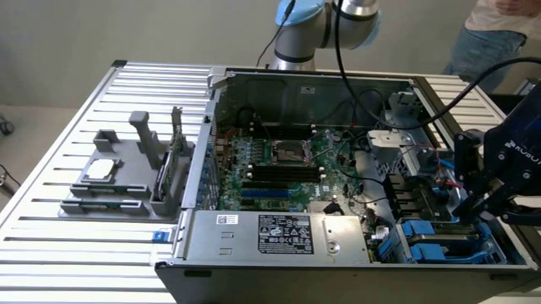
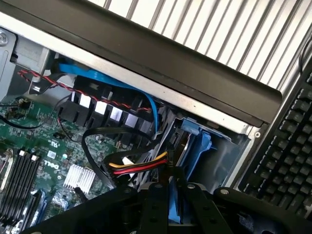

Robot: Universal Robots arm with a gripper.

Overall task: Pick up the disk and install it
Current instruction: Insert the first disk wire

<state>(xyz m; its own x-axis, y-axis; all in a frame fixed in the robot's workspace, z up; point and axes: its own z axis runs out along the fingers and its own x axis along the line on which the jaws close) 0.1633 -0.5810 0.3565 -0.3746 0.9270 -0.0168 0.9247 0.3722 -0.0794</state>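
The disk (image 2: 174, 207) shows as a blue carrier edge standing upright between my two black fingers (image 2: 155, 204). My gripper (image 2: 175, 197) is starting to open around it, right above the drive bay (image 2: 219, 151) in the corner of the open computer case. A yellow, red and black power cable (image 2: 141, 165) runs to a connector just ahead of the disk. In the exterior view my gripper (image 1: 472, 206) reaches down into the case's near right corner, where the disk (image 1: 441, 223) sits in the drive bay beside another blue carrier (image 1: 431, 248).
The open case holds a green motherboard (image 1: 279, 158) and a large grey labelled box (image 1: 279, 234). A grey fixture with a small silver chip (image 1: 100, 170) lies on the slatted table (image 1: 85, 253). A keyboard (image 2: 287, 146) sits beside the case. A person (image 1: 490, 31) stands behind.
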